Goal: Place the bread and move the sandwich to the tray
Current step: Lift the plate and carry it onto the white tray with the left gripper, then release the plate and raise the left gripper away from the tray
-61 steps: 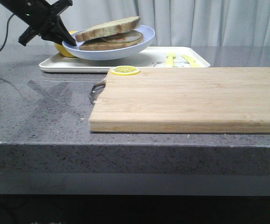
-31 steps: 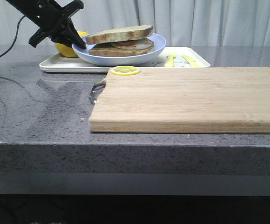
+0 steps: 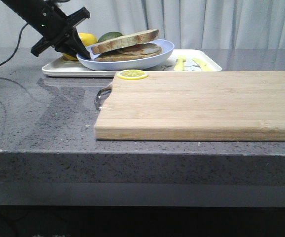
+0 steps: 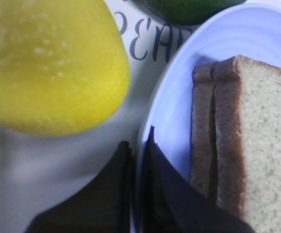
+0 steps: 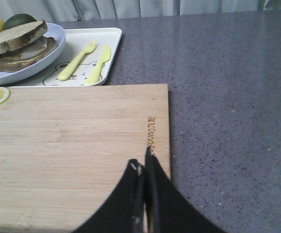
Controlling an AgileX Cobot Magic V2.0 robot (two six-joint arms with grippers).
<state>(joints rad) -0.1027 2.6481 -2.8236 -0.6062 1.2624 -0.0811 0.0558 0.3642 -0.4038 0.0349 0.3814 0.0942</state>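
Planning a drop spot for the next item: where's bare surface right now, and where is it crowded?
Free: nearly all of the cutting board, except the lemon slice at its far-left corner; the counter right of the board.
Crowded: the tray holds the plate with the sandwich, fruit and cutlery.

cutting board (image 3: 201, 103) bare, tray (image 3: 53, 69) crowded

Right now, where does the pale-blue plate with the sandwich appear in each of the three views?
Front view: the plate sits at upper centre-left on the tray, its left rim pinched by the left gripper.
Left wrist view: the plate fills the right half, rim between the fingers.
Right wrist view: the plate is at the upper left corner.
Shared landmark: the sandwich on it.
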